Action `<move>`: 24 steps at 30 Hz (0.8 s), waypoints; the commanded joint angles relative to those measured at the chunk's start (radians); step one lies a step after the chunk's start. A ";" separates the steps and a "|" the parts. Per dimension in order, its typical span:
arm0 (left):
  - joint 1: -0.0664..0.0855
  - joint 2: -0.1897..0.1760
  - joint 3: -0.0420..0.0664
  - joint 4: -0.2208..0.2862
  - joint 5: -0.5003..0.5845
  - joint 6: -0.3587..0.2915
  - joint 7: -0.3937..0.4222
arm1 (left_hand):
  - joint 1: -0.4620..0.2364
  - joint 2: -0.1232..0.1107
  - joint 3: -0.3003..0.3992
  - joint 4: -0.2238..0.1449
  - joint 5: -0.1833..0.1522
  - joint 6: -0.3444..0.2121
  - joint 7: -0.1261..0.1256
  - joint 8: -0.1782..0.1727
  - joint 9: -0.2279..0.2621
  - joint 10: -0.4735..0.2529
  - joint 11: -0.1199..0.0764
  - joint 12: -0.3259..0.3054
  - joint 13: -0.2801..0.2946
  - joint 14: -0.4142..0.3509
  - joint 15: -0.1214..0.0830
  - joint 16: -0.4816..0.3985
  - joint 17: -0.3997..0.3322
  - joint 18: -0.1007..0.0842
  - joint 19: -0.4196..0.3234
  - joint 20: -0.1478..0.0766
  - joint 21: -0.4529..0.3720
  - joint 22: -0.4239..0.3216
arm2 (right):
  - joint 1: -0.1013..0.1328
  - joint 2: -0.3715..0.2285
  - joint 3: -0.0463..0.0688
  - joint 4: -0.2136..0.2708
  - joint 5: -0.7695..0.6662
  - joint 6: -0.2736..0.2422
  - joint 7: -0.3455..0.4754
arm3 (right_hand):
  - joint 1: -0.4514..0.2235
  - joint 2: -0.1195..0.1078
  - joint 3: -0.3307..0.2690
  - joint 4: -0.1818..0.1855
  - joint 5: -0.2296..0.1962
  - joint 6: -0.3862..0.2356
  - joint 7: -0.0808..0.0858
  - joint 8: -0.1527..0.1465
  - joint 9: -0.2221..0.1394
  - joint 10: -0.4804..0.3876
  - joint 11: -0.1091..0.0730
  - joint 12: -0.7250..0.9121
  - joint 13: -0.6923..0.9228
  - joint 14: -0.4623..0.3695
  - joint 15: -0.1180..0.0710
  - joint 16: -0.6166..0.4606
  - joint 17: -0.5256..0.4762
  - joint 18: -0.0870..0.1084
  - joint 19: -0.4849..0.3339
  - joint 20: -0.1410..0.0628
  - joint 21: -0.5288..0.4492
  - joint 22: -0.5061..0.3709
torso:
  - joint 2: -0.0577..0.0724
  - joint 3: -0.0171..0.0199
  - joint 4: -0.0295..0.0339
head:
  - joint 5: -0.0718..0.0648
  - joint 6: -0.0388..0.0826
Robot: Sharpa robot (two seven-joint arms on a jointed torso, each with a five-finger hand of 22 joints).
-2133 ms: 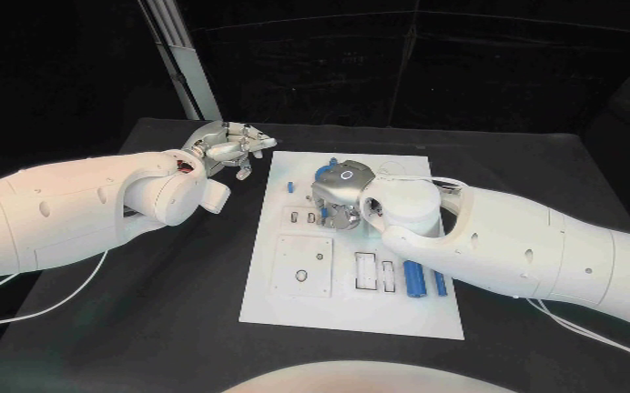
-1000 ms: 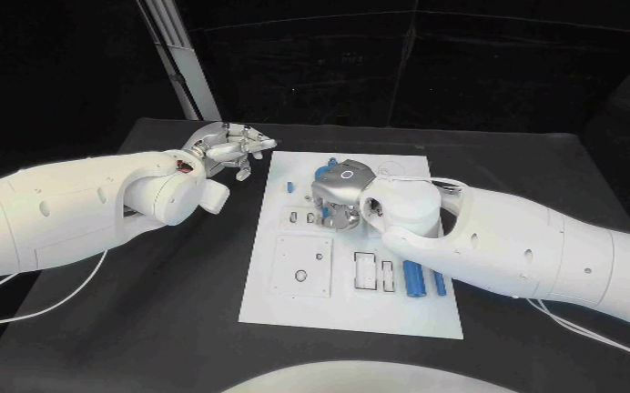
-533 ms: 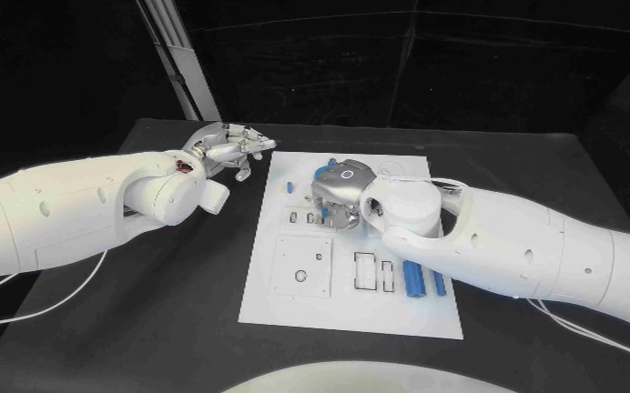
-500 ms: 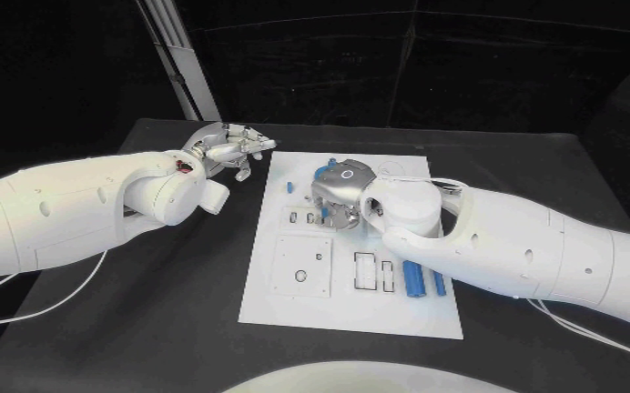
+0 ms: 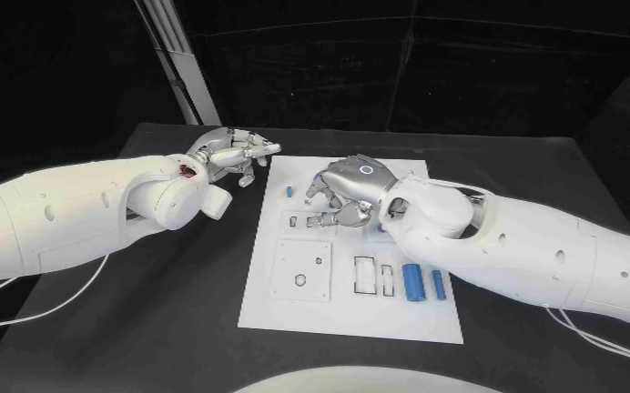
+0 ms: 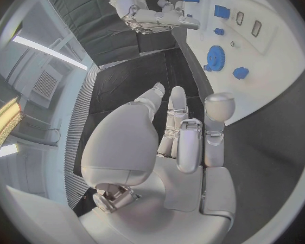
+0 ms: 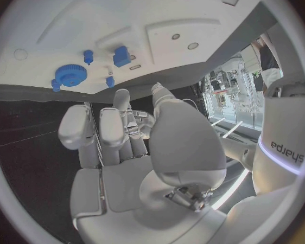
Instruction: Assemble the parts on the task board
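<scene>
Right hand (image 5: 352, 191) hovers over the board's (image 5: 329, 320) upper part, fingers curled, apparently holding nothing. Left hand (image 5: 234, 154) sits off the board's far-left corner, also empty, fingers loosely apart. Blue gear (image 7: 70, 74) lies on the board. Risk: curled fingers could knock small blue pieces (image 5: 421, 281) out of place.

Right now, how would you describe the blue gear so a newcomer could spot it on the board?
Find the white task board in the middle of the black table. The blue gear lies flat on it among smaller blue parts. It is the largest of them, a round disc with a toothed rim; its neighbours are small knobs and blocks.
</scene>
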 commanded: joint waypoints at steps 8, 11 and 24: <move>0.002 0.010 0.001 0.019 -0.181 0.122 -0.122 | -0.050 0.022 -0.022 0.035 0.002 -0.028 0.017 -0.047 -0.020 0.003 0.022 -0.003 0.001 0.069 0.020 0.004 0.098 -0.004 0.000 0.023 0.005 0.004 | 0.018 -0.167 0.002 0.065 0.738 -0.076 0.280 | 0.204 0.052 0.082 -0.064 0.015 -0.003 0.021 0.008 0.002 -0.145 0.021 -0.211 -0.190 -0.179 0.025 -0.519 -0.442 0.098 -0.312 0.017 -0.378 -0.510 | -0.021 0.0087 -0.0160 | 0.011 0.016; 0.003 0.025 0.001 0.024 -0.261 0.137 -0.190 | -0.065 0.030 -0.026 0.050 0.003 -0.020 0.016 -0.048 -0.020 0.004 0.022 0.000 0.003 0.068 0.021 0.000 0.091 -0.003 0.000 0.025 0.005 0.005 | 0.026 -0.223 0.002 0.064 0.966 -0.047 0.312 | 0.241 0.044 0.132 -0.066 0.013 0.005 0.035 0.006 0.001 -0.153 0.044 -0.374 -0.347 -0.268 0.052 -0.704 -0.537 0.097 -0.368 0.036 -0.508 -0.587 | -0.027 0.0122 -0.0190 | 0.013 0.018; 0.048 0.118 0.002 0.008 -0.618 0.333 -0.520 | -0.135 0.021 -0.124 0.154 0.002 0.017 0.001 -0.019 -0.007 0.002 0.013 0.045 0.021 0.051 0.016 -0.038 0.028 0.014 -0.039 0.025 -0.077 -0.087 | 0.039 -0.347 0.024 0.038 1.269 0.025 0.403 | 0.212 0.041 0.199 -0.118 0.006 0.018 0.053 0.004 0.002 -0.042 0.076 -0.609 -0.692 -0.266 0.099 -1.045 -0.854 0.100 -0.311 0.089 -0.838 -0.820 | -0.041 0.0254 -0.0282 | 0.018 0.017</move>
